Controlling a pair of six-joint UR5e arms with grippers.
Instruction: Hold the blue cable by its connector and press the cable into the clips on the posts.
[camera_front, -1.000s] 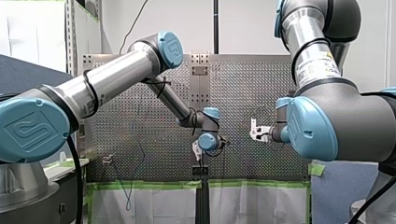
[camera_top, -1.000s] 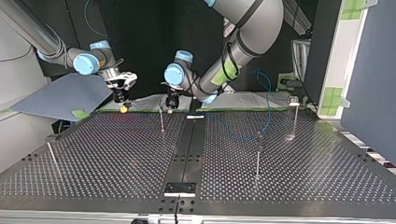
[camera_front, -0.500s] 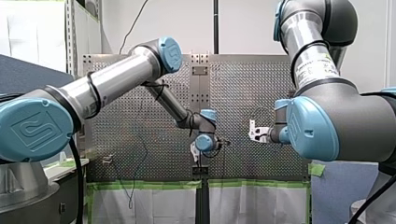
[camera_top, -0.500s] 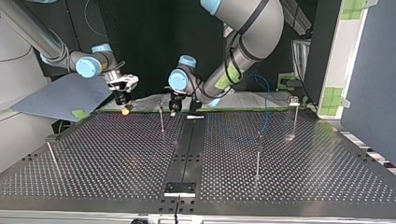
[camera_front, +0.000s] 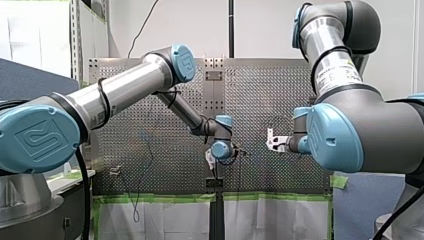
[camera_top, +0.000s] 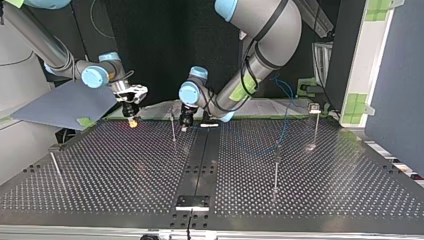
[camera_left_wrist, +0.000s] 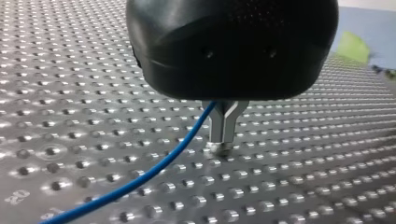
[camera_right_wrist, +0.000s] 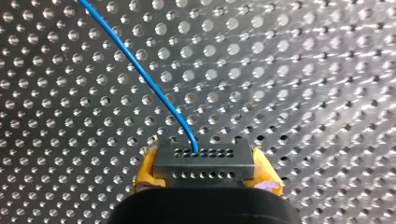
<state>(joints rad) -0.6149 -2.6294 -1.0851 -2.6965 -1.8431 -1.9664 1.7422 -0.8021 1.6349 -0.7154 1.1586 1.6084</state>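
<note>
The right gripper (camera_right_wrist: 205, 173) has its yellow pads (camera_right_wrist: 145, 170) clenched on a black connector (camera_right_wrist: 204, 157) with rows of small holes in its face. The blue cable (camera_right_wrist: 140, 70) leaves the connector's middle and runs off toward eleven o'clock over the perforated bench (camera_right_wrist: 327, 93).

In the left wrist view, the left gripper (camera_left_wrist: 222, 133) points down at the bench with its metal fingers (camera_left_wrist: 218, 126) drawn together. The fingertips are just above or on the plate, I cannot tell which. The cable comes out from between the fingers near their root and sweeps away toward seven o'clock. The number "20" is stamped into the plate at eight o'clock from the fingertips.

From across the bench, both grippers hang over the far edge, the right one at eleven o'clock and the left one near twelve. A thin post (camera_top: 173, 126) stands just beside the left one. A loop of the cable hangs at one o'clock, near two further posts.

In the front view, the blue joint cap (camera_front: 35, 137) bears a raised Universal Robots emblem. A label (camera_front: 336, 70) on the right arm's silver tube is too small to read.
</note>
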